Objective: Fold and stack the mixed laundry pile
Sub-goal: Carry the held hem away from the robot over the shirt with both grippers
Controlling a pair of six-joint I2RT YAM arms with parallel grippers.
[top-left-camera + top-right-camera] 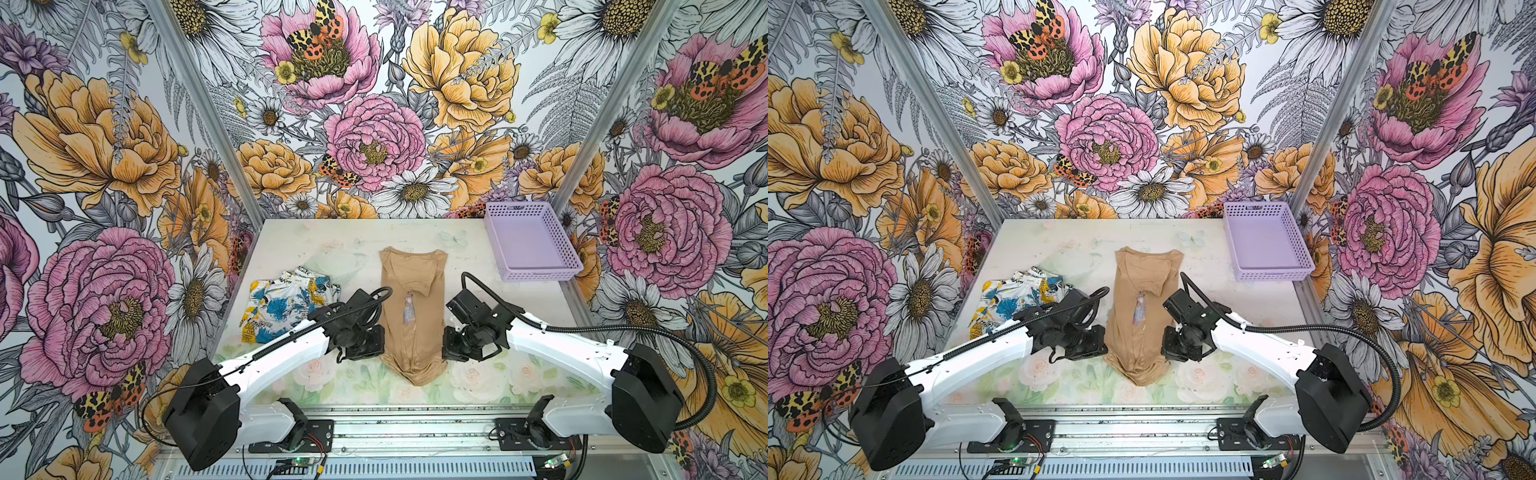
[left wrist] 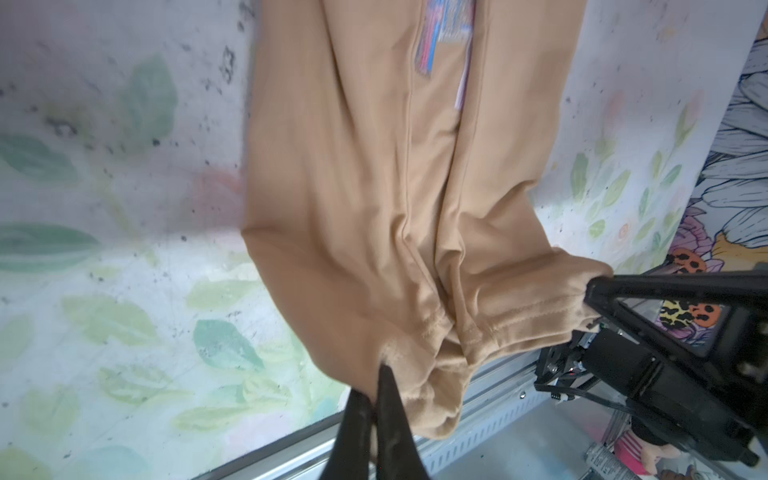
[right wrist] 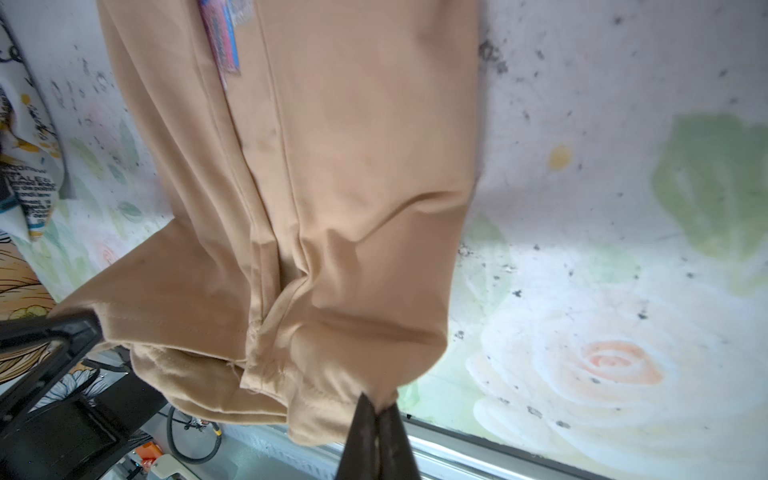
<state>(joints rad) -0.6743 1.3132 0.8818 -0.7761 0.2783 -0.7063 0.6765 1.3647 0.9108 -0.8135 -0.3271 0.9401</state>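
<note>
While you scan a top view, the tan garment (image 1: 411, 299) lies long and narrow on the faded floral table (image 1: 316, 245). It is a smooth knit folded lengthwise, its hem bunched at six o'clock. At its nine o'clock sits the crumpled printed garment (image 1: 282, 303), and at two o'clock the perforated lavender basket (image 1: 536, 272). Over to your left wrist view: the left gripper (image 2: 384, 368) is pressed together, pinching a stitched hem corner. Right wrist view now: the right gripper (image 3: 376, 401) pinches the opposite corner, with soft creases between them.
</note>
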